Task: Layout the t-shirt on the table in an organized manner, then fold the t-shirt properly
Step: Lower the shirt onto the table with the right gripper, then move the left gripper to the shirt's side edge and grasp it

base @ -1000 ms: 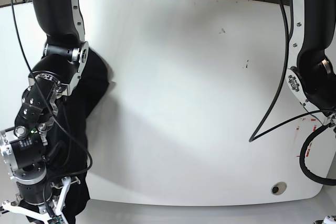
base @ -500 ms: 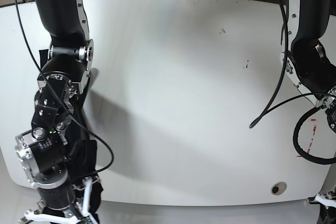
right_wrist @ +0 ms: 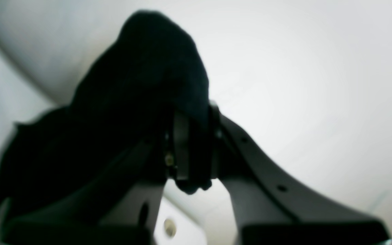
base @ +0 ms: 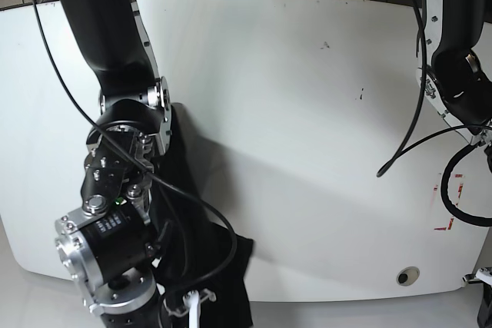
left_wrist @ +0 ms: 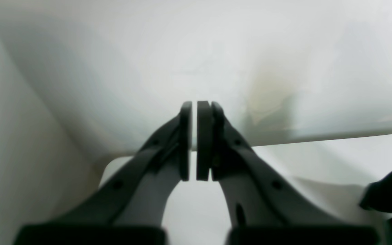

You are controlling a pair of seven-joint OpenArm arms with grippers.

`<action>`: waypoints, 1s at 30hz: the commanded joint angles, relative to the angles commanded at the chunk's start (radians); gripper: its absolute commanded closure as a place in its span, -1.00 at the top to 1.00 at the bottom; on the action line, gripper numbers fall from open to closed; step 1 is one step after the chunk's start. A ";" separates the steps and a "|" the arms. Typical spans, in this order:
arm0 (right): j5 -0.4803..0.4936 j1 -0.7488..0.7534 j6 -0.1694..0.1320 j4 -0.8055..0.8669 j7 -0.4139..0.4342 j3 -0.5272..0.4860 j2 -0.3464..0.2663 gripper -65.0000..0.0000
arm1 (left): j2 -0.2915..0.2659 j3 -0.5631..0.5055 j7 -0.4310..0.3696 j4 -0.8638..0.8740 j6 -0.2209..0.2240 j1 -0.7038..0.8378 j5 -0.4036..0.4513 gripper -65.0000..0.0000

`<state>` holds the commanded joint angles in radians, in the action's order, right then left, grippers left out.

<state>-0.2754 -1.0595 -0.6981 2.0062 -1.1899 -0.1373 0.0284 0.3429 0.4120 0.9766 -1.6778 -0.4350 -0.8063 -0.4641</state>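
Right gripper [right_wrist: 192, 149] clenched on t-shirt [base: 192, 213] draped over near table [base: 307, 113] edge, left gripper [left_wrist: 196, 139] closed empty, tabletop centre unobstructed

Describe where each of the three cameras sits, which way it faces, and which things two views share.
Base: high above, looking down on the table; both arms show.
Left wrist: behind the left gripper, which is closed on nothing, facing blurred white surfaces.
Right wrist: behind the right gripper, clamped on the t-shirt.
Shared: base and right wrist both show the black t-shirt, hanging under the right arm.
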 joint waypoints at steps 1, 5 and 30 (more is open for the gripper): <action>-0.009 0.000 0.000 0.000 0.000 0.000 0.000 -0.98 | 0.000 0.000 0.000 0.000 0.000 0.000 0.000 -0.98; -0.069 0.031 0.000 0.000 0.000 0.003 -0.002 -0.98 | 0.000 0.000 0.000 0.002 0.000 0.017 0.000 -0.98; -0.066 0.738 0.000 0.031 0.253 0.153 -0.086 -0.98 | -0.137 -0.035 -0.002 0.003 -0.002 0.325 0.000 -0.60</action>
<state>-0.3414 -0.3214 -0.6981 2.0369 -0.9367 0.0161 -0.0575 0.2064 0.3767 0.9751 -1.6747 -0.4365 -0.4810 -0.4641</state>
